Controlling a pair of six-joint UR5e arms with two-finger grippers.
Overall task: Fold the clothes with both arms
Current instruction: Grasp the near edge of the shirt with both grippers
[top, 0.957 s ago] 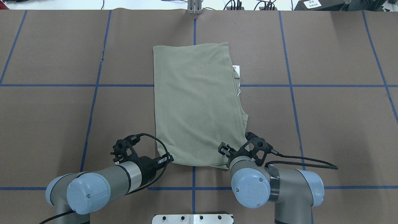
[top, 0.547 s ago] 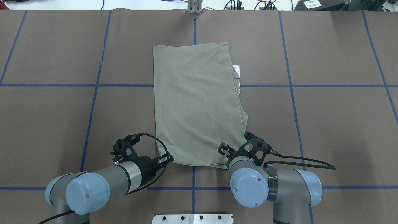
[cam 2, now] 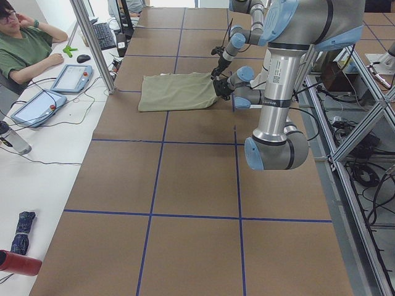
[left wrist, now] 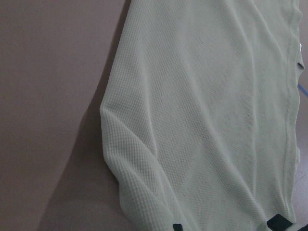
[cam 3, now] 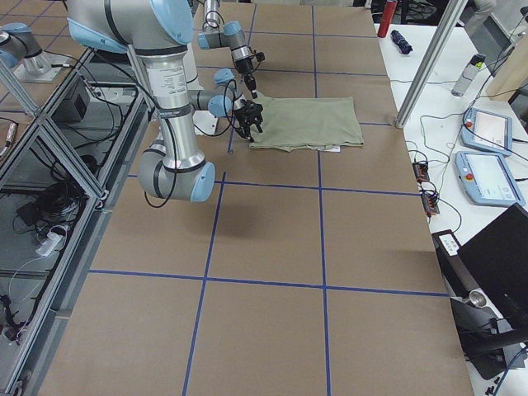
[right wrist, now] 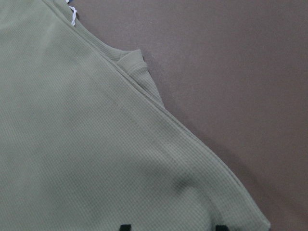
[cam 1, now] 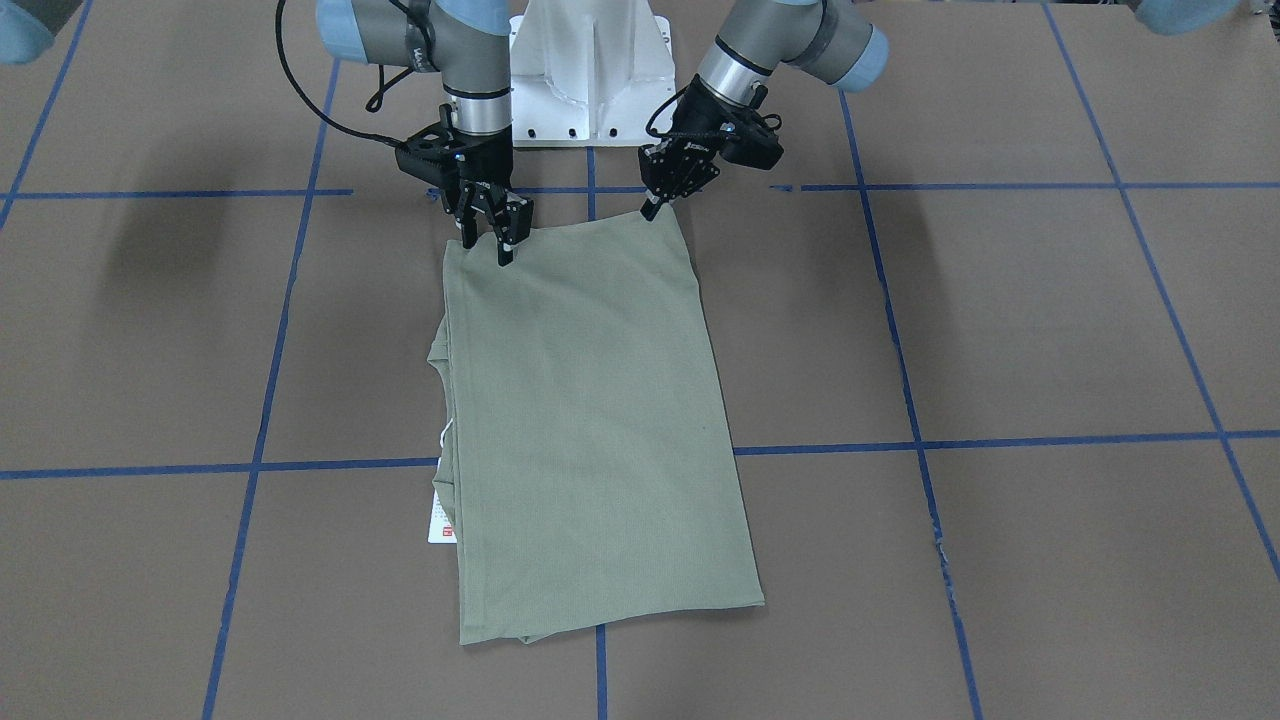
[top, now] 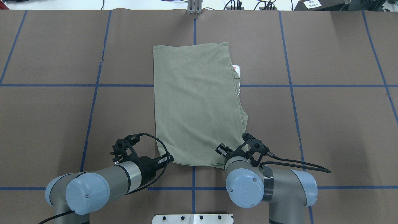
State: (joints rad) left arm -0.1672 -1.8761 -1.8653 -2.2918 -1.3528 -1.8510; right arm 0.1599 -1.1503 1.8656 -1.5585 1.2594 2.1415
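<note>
The sage-green shirt [top: 196, 105] lies folded into a long flat rectangle at the table's middle, its white hang tag [top: 236, 69] poking out on the right edge. My left gripper [top: 168, 159] is low at the near-left corner of the shirt [cam 1: 590, 420]. The left wrist view shows the knit cloth [left wrist: 202, 120] drawn up to its dark fingertips; it is shut on the near edge. At the near-right corner my right gripper [cam 1: 487, 245] stands open, its fingertips [right wrist: 125, 227] apart above the hem [right wrist: 72, 144]. Only the left holds cloth.
The white pedestal base [cam 1: 590, 70] stands just behind both arms. Blue tape lines [top: 93, 102] grid the brown table. A seated person [cam 2: 24, 46] and teach pendants [cam 2: 71, 77] are at a side desk beyond the far table edge.
The right arm has shifted slightly to the left, bringing its gripper a little further over the shirt's near-right corner. The left arm and the shirt have not moved.
</note>
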